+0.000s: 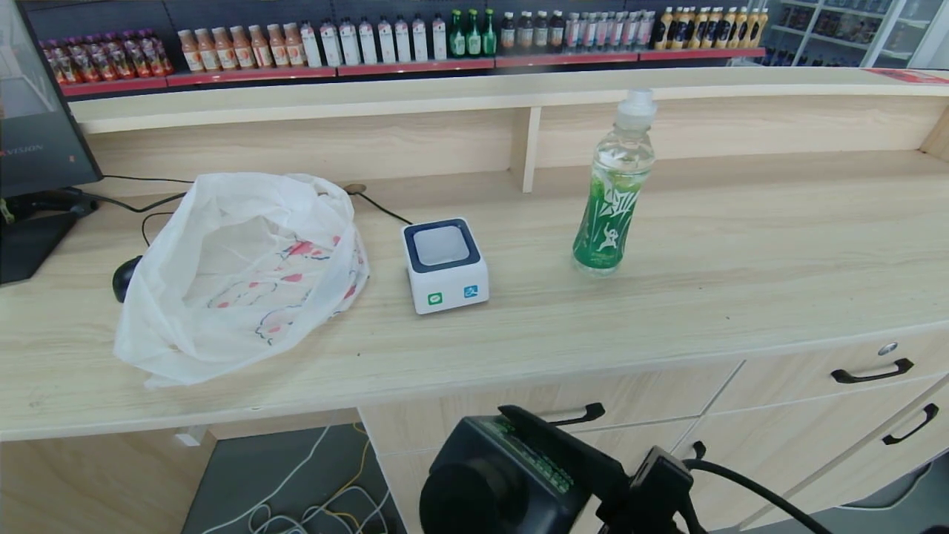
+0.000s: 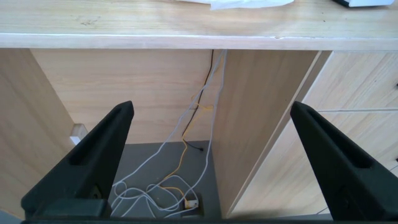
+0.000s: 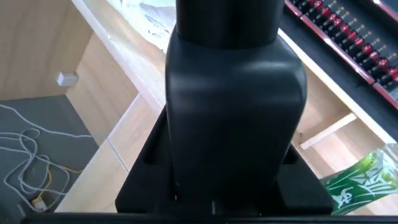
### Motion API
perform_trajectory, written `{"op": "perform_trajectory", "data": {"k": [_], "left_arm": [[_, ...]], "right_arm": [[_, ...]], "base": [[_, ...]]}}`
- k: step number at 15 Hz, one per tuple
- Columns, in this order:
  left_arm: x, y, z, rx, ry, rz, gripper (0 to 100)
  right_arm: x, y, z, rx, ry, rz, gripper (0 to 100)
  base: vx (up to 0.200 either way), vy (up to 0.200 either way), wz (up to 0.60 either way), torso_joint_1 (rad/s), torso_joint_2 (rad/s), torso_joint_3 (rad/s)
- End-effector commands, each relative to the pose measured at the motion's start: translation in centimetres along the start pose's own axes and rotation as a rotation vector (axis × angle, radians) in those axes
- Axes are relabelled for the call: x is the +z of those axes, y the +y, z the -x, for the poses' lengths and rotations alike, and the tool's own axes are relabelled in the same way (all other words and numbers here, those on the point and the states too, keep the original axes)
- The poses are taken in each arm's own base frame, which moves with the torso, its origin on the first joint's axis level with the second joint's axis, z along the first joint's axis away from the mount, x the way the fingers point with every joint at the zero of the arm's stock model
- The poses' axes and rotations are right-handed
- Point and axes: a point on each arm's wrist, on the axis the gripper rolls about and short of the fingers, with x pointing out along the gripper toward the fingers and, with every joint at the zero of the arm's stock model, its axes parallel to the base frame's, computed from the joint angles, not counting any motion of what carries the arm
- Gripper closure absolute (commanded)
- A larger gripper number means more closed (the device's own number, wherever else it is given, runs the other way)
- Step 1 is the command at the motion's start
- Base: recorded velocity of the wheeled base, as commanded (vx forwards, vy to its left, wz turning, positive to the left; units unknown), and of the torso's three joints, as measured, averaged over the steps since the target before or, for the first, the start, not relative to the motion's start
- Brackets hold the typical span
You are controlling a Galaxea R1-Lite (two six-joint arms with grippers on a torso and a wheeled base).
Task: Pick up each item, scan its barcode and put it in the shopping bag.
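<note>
Clear plastic bottle (image 1: pixel 614 185), green-labelled, stands upright on the wood-grain counter (image 1: pixel 667 297), right of the cubic white scanner (image 1: pixel 445 265); the crumpled shopping bag (image 1: pixel 237 267) lies to its left. Left wrist view adds the left gripper (image 2: pixel 211 112), fingers spread, empty. Right gripper (image 3: pixel 235 93): holding a black bottle.

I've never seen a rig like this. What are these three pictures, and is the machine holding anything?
This is a robot with two arms, each ending in a gripper, a two-fingered claw. The wide picture comes from a camera on its head, looking down at a shop counter. On it stand a white shopping bag, a small cube-shaped barcode scanner and an upright green bottle; a computer mouse sits beside the bag. The other two pictures come from cameras on the wrists. The left one shows the left gripper, its black fingers wide apart with nothing between them, below the counter's edge. The right one looks past a black bottle toward the green one; that arm is holding the black bottle.
</note>
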Motion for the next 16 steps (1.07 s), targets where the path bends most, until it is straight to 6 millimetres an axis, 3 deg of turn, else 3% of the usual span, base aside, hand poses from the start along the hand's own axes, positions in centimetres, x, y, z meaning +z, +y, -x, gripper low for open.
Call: {"op": "perform_trajectory", "data": {"k": [1,4,6,9,12,13,16], "left_arm": [[0.0,0.0,0.0,0.000,0.001,-0.001,0],[0.0,0.0,0.0,0.000,0.001,-0.001,0],[0.0,0.0,0.0,0.001,0.001,0.001,0],[0.0,0.0,0.0,0.000,0.001,0.001,0],[0.0,0.0,0.0,0.000,0.001,-0.001,0],[0.0,0.0,0.0,0.000,0.001,-0.001,0],[0.0,0.0,0.0,0.000,0.001,-0.001,0]], "right_arm": [[-1.0,-1.7,-1.1,-0.088,0.041,-0.047,100],[-2.1,-4.1,-3.6,-0.236,0.089,-0.084,100],[-2.2,-4.8,-5.8,-0.331,0.083,-0.243,100],[-4.7,-5.8,-6.3,-0.335,0.106,-0.291,100],[-4.8,-7.1,-11.3,-0.442,-0.029,-0.551,100],[-5.4,-9.2,-13.3,-0.496,-0.120,-0.641,100],[-8.7,-14.0,-13.5,-0.420,-0.216,-0.550,100]], "base": [[0.000,0.000,0.00,0.000,0.00,0.000],[0.000,0.000,0.00,0.000,0.00,0.000],[0.000,0.000,0.00,0.000,0.00,0.000],[0.000,0.000,0.00,0.000,0.00,0.000],[0.000,0.000,0.00,0.000,0.00,0.000],[0.000,0.000,0.00,0.000,0.00,0.000],[0.000,0.000,0.00,0.000,0.00,0.000]]}}
